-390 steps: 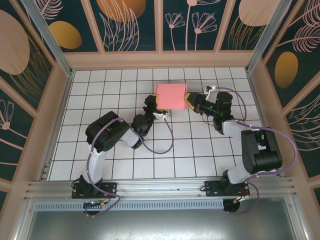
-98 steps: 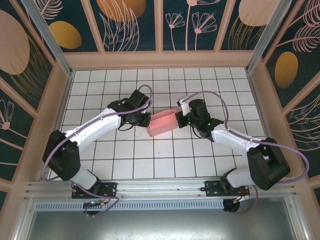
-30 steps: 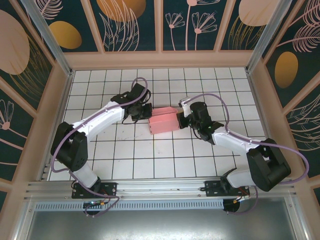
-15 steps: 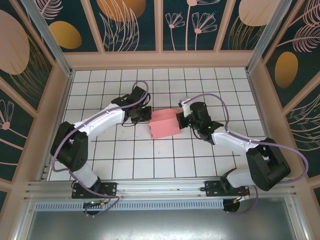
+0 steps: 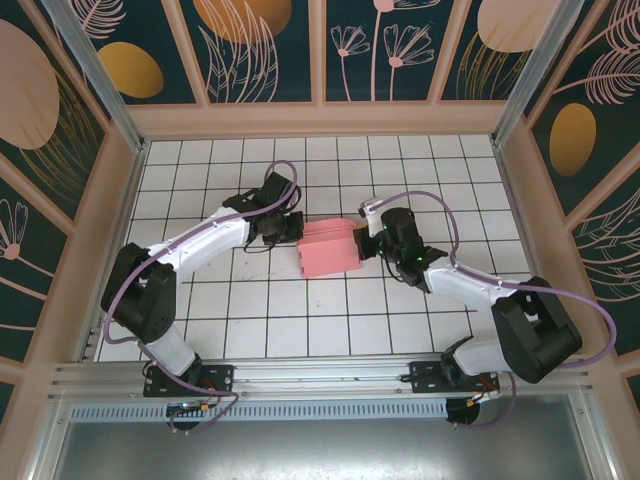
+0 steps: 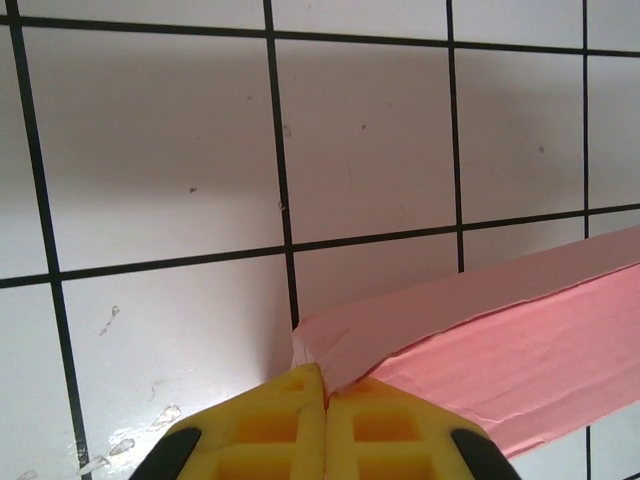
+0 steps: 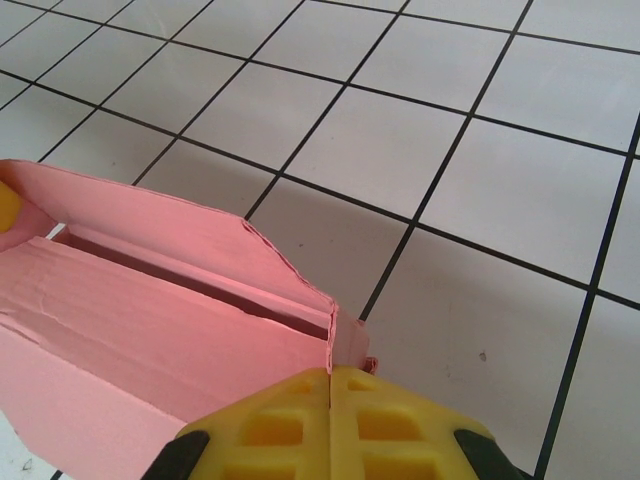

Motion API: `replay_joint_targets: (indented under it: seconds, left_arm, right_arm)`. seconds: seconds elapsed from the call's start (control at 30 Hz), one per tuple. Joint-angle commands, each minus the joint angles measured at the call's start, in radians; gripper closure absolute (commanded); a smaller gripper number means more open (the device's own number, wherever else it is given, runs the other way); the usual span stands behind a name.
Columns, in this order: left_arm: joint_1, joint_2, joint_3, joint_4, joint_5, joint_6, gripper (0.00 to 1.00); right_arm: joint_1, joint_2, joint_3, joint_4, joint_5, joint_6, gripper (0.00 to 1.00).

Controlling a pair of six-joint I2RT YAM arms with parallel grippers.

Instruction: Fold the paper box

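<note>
— Closest in first: left gripper (image 6: 325, 398)?
— Pinched right down on the left-end corner of the paper box (image 6: 520, 325), thin pink card nipped between yellow pads (image 6: 265, 428). Probably there to anchor that end.
— And the right gripper (image 7: 330, 385)?
— Same story at the opposite end: clamped narrow onto a flap edge, no gap to speak of. Held from both ends, most likely, to stop the card springing open or skating over the tiled table (image 5: 250, 300).
— Resting on it, or lifted?
— Hard to tell.
— Beyond the fingertips?
— From the right wrist, a long open trough: one wall up, a top panel leaning over, a dark slit between. Not closed yet, by the look of it.
— Whereabouts overall?
— Mid-table from above, stretched between the two grippers, slightly skewed to the grid lines, well away from the far wooden wall (image 5: 320, 120).
— Stage, at a guess?
— Partway: body formed, lid and end flaps probably left to tuck. Worth easing both ends together; otherwise a risk of tearing or creasing such thin card.
</note>
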Motion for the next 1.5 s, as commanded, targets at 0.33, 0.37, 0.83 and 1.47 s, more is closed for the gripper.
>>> replay_joint_targets:
  seconds: [0.33,0.37,0.83,1.47]
  left_arm:
    - [-0.004,0.033,0.074,0.168,-0.073,0.065,0.93]
    - [-0.003,0.034,0.076,0.184,-0.077,0.072,0.93]
    - [-0.005,0.091,0.035,0.305,-0.096,0.087,0.92]
    - [-0.005,0.058,-0.097,0.365,-0.139,0.162,0.89]
  right_arm:
    - [-0.007,-0.003,-0.053,0.265,0.073,0.008,1.0]
    - [-0.01,0.006,-0.053,0.285,0.075,0.008,1.0]
    - [-0.03,0.097,-0.114,0.461,0.083,0.037,1.0]
    - [-0.03,0.111,-0.113,0.462,0.061,0.053,1.0]
